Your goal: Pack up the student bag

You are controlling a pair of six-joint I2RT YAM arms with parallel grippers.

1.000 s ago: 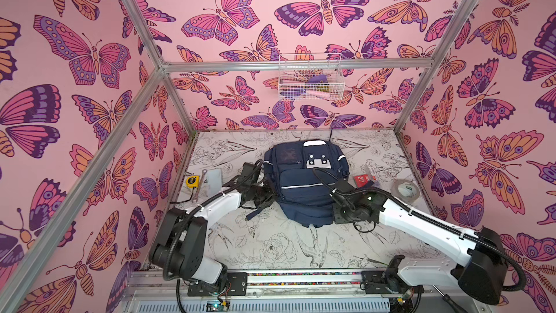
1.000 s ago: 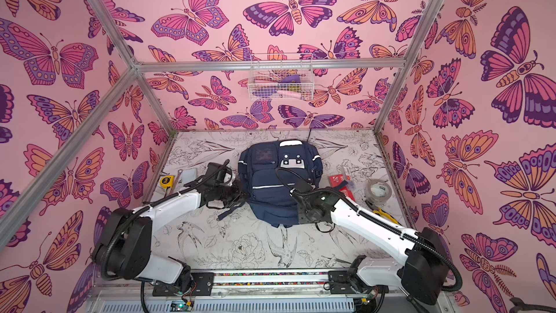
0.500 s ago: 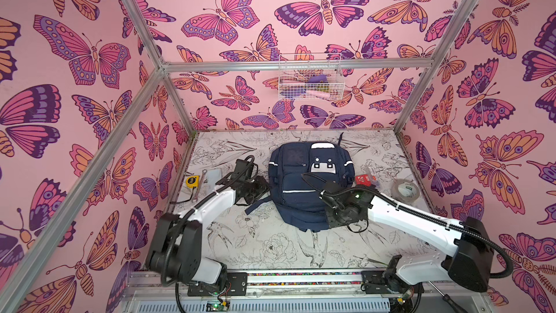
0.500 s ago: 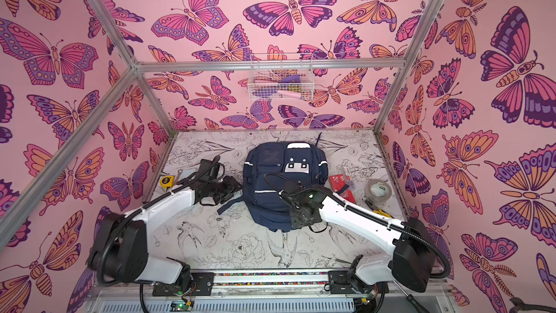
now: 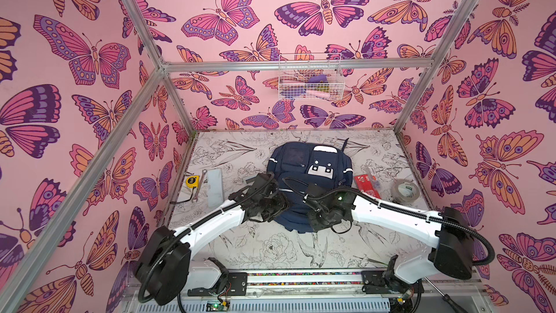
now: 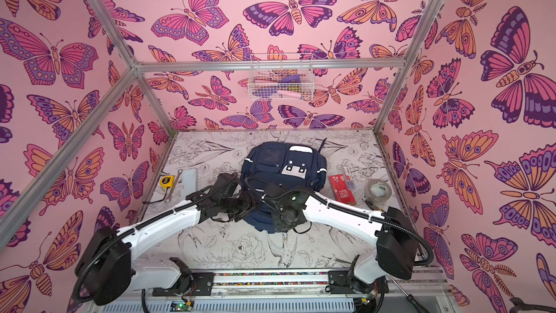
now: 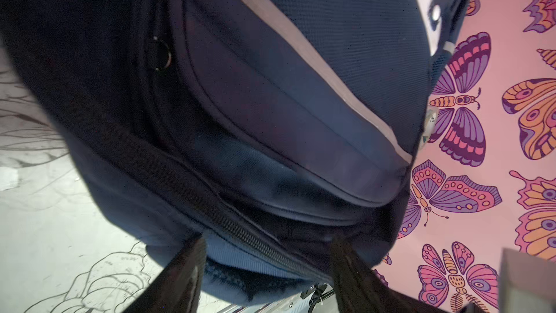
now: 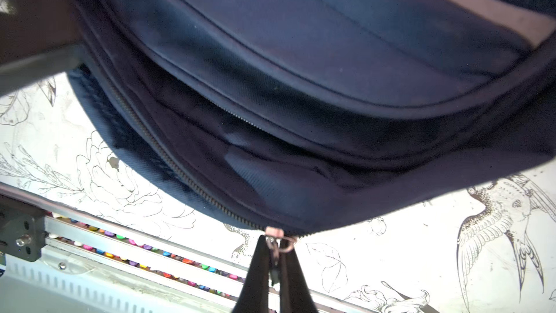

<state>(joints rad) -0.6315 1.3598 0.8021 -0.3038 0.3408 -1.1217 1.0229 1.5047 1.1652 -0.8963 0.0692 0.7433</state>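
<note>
The student bag (image 5: 310, 170) (image 6: 282, 164), navy with thin pale stripes and a white dotted patch, lies flat in the middle of the table. Both grippers are at its near edge. My right gripper (image 8: 278, 246) (image 5: 316, 221) is shut on the metal zip pull (image 8: 278, 242) at the bag's rim. My left gripper (image 7: 266, 278) (image 5: 281, 206) is open, and its two fingers (image 7: 180, 275) straddle the bag's edge and zipper (image 7: 228, 227). In the right wrist view the zipper teeth (image 8: 168, 158) form one meshed line running down to the pull.
A yellow tape measure (image 5: 192, 181), a wrench (image 5: 200, 186) and a grey flat piece (image 5: 215, 186) lie left of the bag. A red packet (image 5: 365, 183) and a tape roll (image 5: 404, 191) lie to its right. A wire basket (image 5: 310, 81) hangs on the back wall.
My left gripper has opened and moved from the bag's left side to its near edge beside the right gripper. The bag shifted slightly to the right. The right gripper stayed shut.
</note>
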